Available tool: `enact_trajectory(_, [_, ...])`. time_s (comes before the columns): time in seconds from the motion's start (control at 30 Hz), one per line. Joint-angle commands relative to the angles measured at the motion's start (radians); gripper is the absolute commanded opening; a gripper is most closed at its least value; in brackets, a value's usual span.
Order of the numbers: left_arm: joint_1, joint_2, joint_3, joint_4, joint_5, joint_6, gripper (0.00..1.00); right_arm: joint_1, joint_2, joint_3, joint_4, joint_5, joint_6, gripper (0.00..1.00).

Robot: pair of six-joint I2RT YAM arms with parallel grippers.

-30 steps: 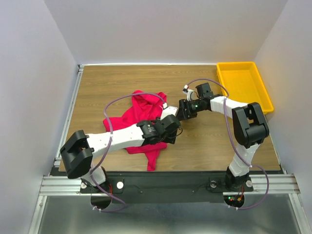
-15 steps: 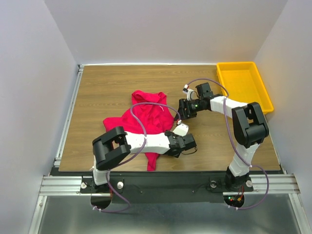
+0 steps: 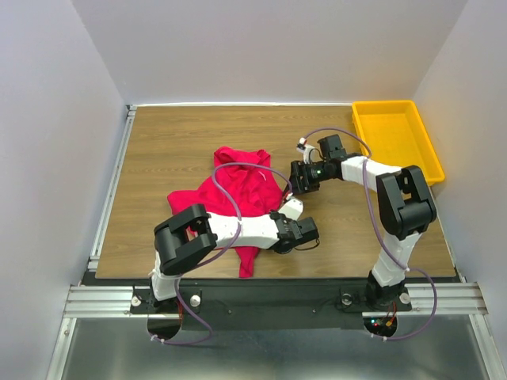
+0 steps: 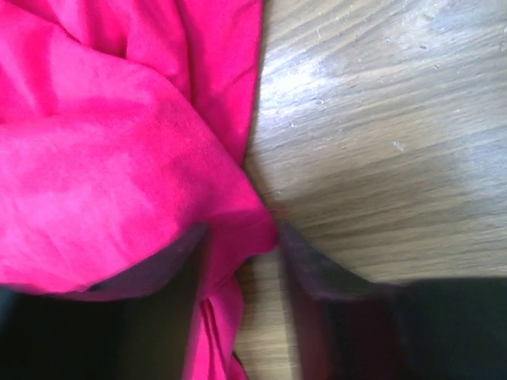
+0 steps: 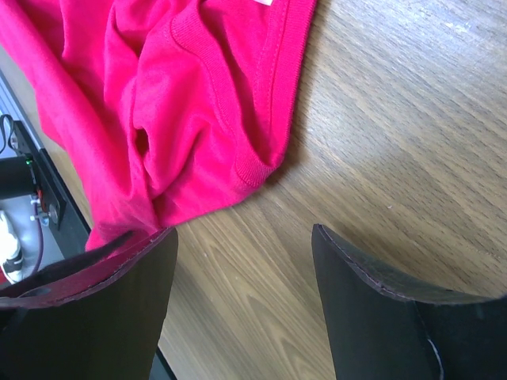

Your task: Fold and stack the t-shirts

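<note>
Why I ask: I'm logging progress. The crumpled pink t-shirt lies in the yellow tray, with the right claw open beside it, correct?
No. The top external view shows the t-shirt crumpled on the wooden table, well apart from the yellow tray in the far right corner. The right claw is open beside it, as you say.

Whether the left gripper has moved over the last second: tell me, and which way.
Yes. The left gripper has moved down toward the table.
</note>
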Motion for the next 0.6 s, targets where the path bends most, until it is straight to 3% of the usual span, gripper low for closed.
enact_trajectory(0.0, [0.007, 0.012, 0.005, 0.001, -0.050, -0.004, 0.35, -0.004, 0.011, 0.027, 0.030, -0.016, -0.001, 0.74])
enact_trajectory(0.03, [0.007, 0.015, 0.005, 0.005, -0.048, -0.003, 0.23, -0.004, 0.011, 0.026, 0.030, -0.018, -0.004, 0.74])
enact_trajectory(0.1, [0.007, 0.012, 0.007, 0.015, -0.048, -0.001, 0.13, -0.004, 0.011, 0.026, 0.031, -0.019, -0.004, 0.74])
enact_trajectory(0.13, [0.007, 0.009, 0.008, 0.013, -0.049, -0.001, 0.00, -0.004, 0.011, 0.026, 0.030, -0.022, -0.005, 0.74])
enact_trajectory(0.37, [0.027, -0.172, -0.041, 0.044, -0.040, -0.026, 0.00, -0.004, 0.036, 0.047, 0.028, -0.048, 0.009, 0.74])
enact_trajectory(0.57, [0.164, -0.488, -0.202, 0.166, 0.085, -0.016, 0.00, -0.003, 0.070, 0.078, 0.028, -0.076, 0.029, 0.73])
